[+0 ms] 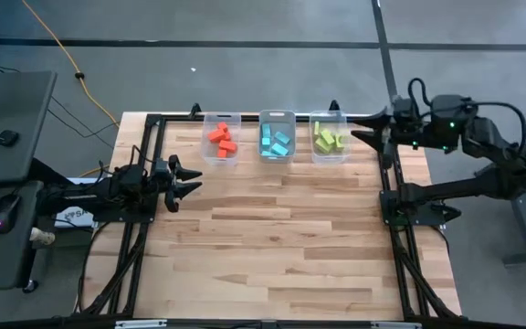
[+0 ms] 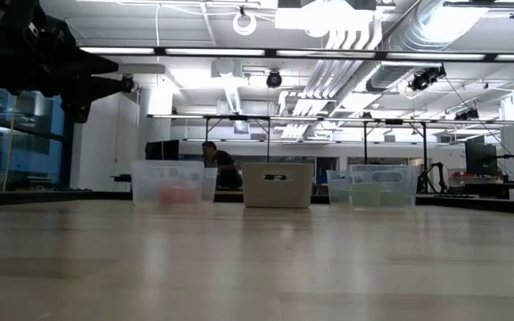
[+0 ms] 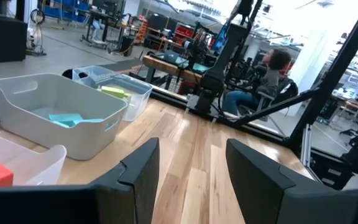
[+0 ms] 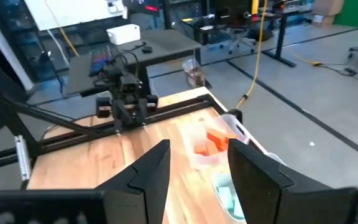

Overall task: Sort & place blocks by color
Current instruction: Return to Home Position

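The blocks lie sorted in three bins along the table's far edge. The red-orange blocks (image 1: 221,139) are in the left bin, the light blue blocks (image 1: 277,140) in the middle bin, and the yellow-green blocks (image 1: 329,139) in the right bin. My left gripper (image 1: 188,178) hovers open near the table's left edge, pointing right, apart from the bins. It also shows open in its own view, left gripper (image 3: 188,168). My right gripper (image 1: 365,128) is open just right of the yellow-green bin and points left; the wrist view shows the right gripper (image 4: 197,168) empty.
A black metal frame (image 1: 386,196) runs along the table's left, right and far sides. The wooden tabletop (image 1: 272,238) stretches from the bins to the near edge. A person (image 3: 266,71) sits in the room beyond the table. A side desk (image 1: 7,110) stands left of the table.
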Action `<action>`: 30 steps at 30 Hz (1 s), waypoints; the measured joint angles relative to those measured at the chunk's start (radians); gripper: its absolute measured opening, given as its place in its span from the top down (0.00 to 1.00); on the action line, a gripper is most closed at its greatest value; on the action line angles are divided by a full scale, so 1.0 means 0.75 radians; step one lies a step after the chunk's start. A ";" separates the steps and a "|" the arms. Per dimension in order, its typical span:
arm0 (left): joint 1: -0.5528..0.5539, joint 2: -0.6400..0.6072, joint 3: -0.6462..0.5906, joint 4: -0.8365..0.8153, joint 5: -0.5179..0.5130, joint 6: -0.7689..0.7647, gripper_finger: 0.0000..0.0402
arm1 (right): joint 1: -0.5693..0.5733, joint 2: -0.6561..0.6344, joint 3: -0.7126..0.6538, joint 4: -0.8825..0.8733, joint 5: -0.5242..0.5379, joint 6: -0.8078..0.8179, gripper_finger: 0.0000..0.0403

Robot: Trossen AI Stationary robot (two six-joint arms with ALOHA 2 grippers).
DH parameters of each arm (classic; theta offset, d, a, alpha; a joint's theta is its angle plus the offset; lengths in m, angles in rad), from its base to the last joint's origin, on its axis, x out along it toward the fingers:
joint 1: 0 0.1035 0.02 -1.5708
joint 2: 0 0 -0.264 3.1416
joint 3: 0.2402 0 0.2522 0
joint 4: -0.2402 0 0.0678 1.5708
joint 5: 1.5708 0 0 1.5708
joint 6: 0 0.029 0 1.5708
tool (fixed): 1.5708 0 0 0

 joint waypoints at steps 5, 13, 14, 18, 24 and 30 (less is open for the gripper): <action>0.000 0.000 0.000 0.000 0.001 0.000 0.60 | 0.013 -0.217 -0.329 0.215 0.017 0.006 0.63; 0.000 0.000 0.000 0.000 0.001 0.000 0.60 | 0.009 -0.581 -0.861 0.469 0.017 0.091 0.63; 0.000 0.000 0.000 0.000 0.001 0.000 0.60 | 0.009 -0.627 -0.919 0.477 0.019 0.113 0.63; 0.000 0.000 0.000 0.000 0.001 0.000 0.60 | 0.009 -0.807 -1.132 0.538 0.011 0.176 0.63; 0.000 0.000 0.000 0.000 0.001 0.000 0.60 | 0.009 -1.070 -1.367 0.541 0.009 0.258 0.63; 0.001 0.001 0.000 0.001 0.000 0.000 0.60 | 0.010 -1.149 -1.488 0.556 0.008 0.262 0.63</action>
